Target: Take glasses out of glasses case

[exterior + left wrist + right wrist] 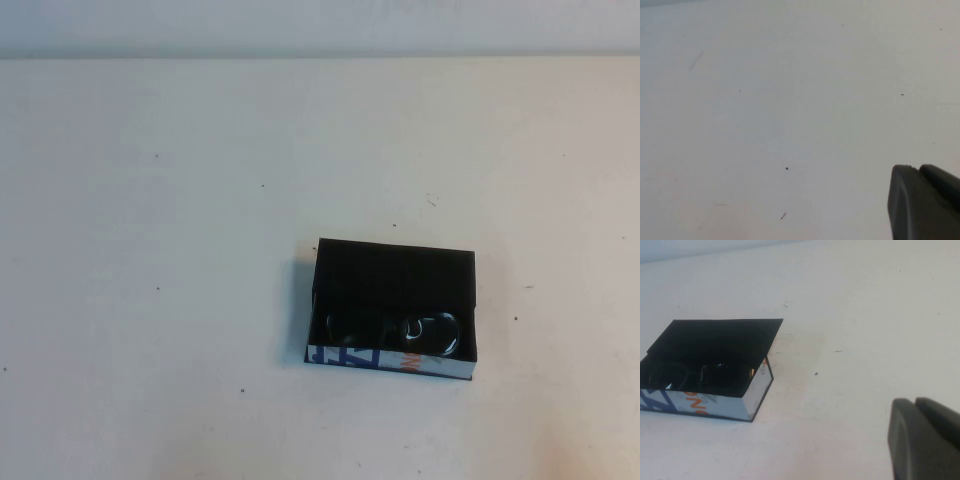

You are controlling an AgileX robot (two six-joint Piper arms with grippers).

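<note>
Glasses case (393, 300) sits open on the white counter (150, 250), right of centre, its white printed side (blue and orange letters) toward the robot. Glasses (400, 330) lie inside, against that near wall. Left tool (925, 202) hangs over bare counter; right tool (925, 437) near the case, apart from it. Both closed.
</note>
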